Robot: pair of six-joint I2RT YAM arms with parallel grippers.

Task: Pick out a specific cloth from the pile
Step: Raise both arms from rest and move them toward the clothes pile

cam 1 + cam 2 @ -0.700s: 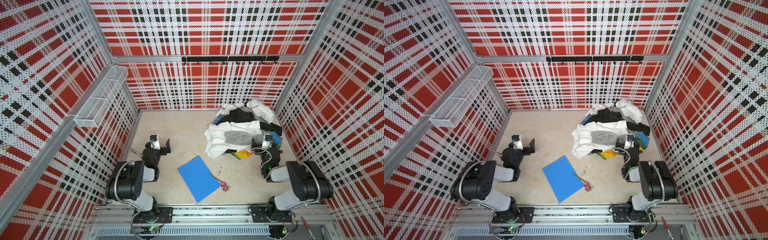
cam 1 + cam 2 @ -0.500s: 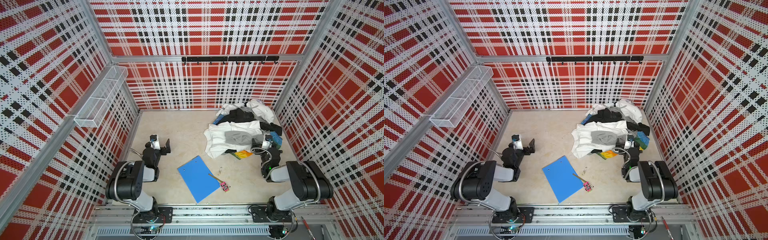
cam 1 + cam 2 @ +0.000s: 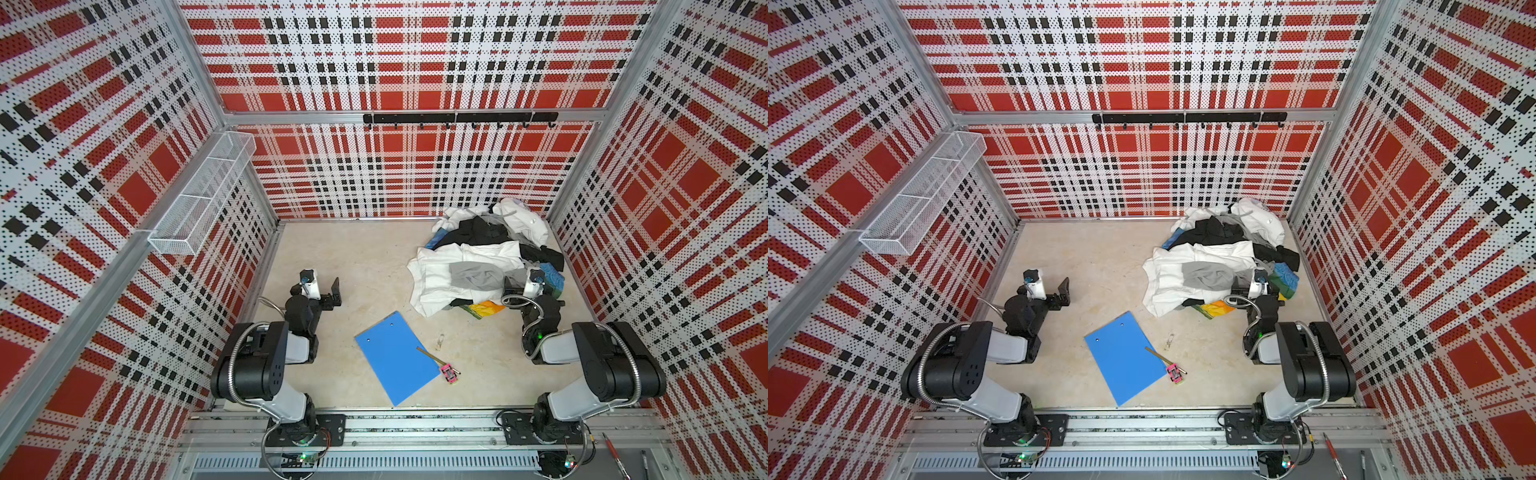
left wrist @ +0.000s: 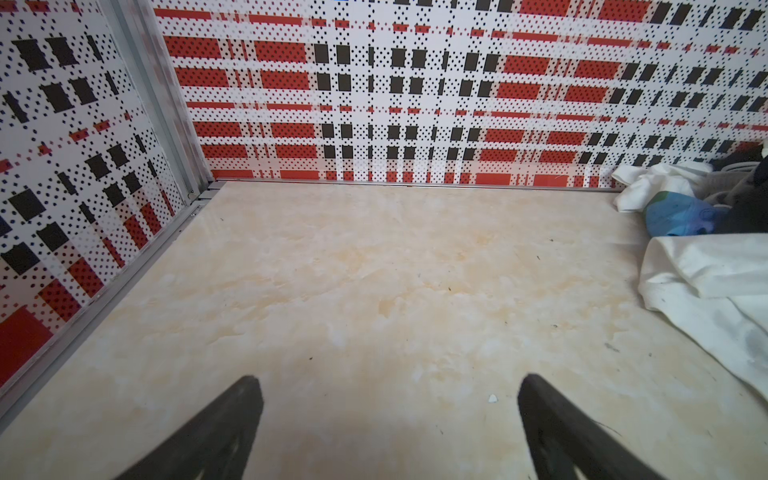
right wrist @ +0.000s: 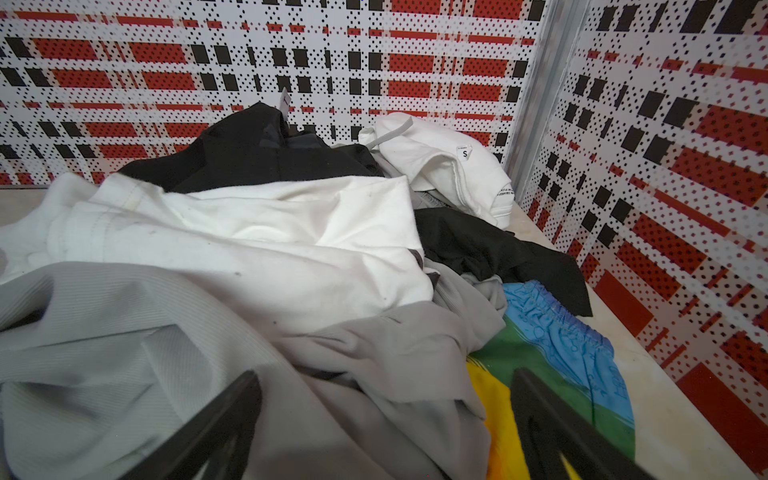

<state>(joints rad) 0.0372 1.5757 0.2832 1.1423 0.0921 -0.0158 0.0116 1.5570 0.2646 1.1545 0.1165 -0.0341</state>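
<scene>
Both stood spread and empty, left claw [image 4: 386, 384] and right claw [image 5: 384, 380]. I saw only patches of the cloth [image 5: 561, 353]; the pile [image 5: 291, 249] buried the rest.

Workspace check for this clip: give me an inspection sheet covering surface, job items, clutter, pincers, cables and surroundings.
Surface: beige marbled tabletop, faint specks.
Job's things: rainbow cloth, mostly buried, showing at the near right edge of the pile of white, black and grey garments.
Clutter: blue board lying flat; thin stick and small pink object at its corner.
Grippers: left pincer open over bare tabletop, empty; right pincer open at the pile's near edge, gripping nothing.
Cables: metal-sheathed hose looped on each arm; the right one is close to the pile.
Surroundings: plaid perforated walls; wire basket on the left wall; hook rail on the back wall.
</scene>
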